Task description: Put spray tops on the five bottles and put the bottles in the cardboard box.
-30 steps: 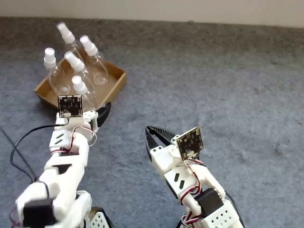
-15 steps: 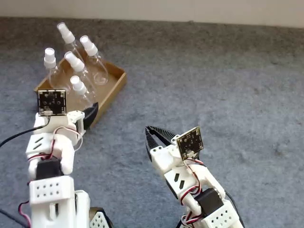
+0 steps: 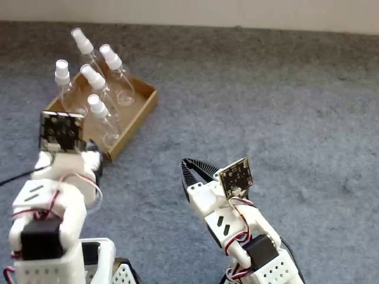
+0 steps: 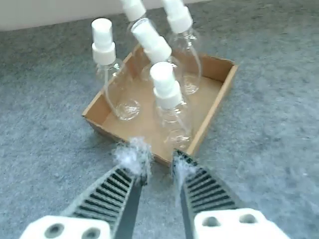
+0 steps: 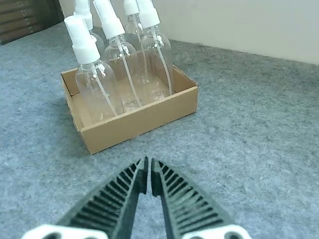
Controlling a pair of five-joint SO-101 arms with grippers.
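Count: five clear bottles, one white spray top on each, five tops in all. All five stand inside the one cardboard box, which sits on the grey table toward its far left.

We cannot make out any writing on the bottles or the box.

Left tool: fingers a little apart, nothing between them, high over the table just beside the box's near wall. Grey fluff clings to the fingertips.

Right tool: fingers together, holding nothing, over the middle of the table, well apart from the box.
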